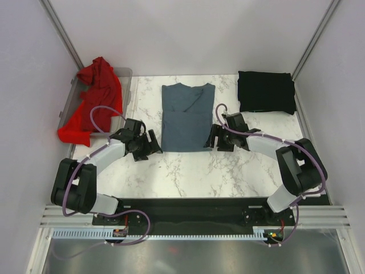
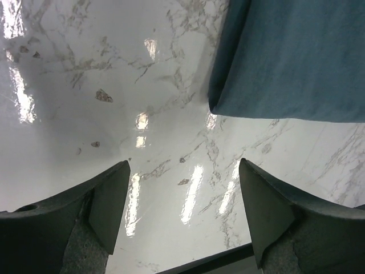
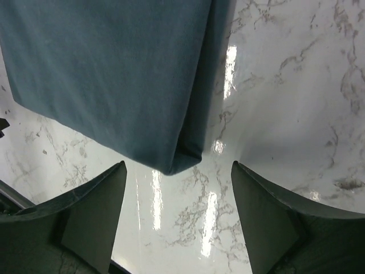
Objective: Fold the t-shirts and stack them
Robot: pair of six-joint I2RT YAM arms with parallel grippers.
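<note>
Slate blue-grey shirt point(image 1: 187, 117): lay flat in the middle of the surface point(image 1: 188, 171), well apart from the other two shirts. Its sleeves were tucked in, so it made a narrow rectangle.
Long axis: ran from the near edge to the far edge, with the neckline toward the far edge and the hem toward the near edge.
Left gripper point(image 2: 183, 165): released, jaws spread wide. It sat just off the shirt's near-left corner and held no cloth.
Right gripper point(image 3: 178, 165): released too, jaws spread, with the near-right corner showing between them in the wrist view. Contact could not be told.
Black shirt point(image 1: 266, 91): folded into a neat block at the far-right corner.
Red shirt point(image 1: 97, 97): unfolded and crumpled at the far-left corner. It was draped over the clear plastic bin point(image 1: 128, 85), with part hanging outside toward the left edge.
Likely step: pinching both hem corners to carry the hem toward the neckline.
Risk, layers: the corners were stacked folds, so a shallow pinch could catch only the top layer and let the tucked sides fall open.
Risk, slip: the surface looked glossy, so a pad pushing sideways might slide the whole shirt instead of getting under its edge.
Risk, skew: uneven grips or unequal lift would probably drag the hem askew and leave a crooked fold.
</note>
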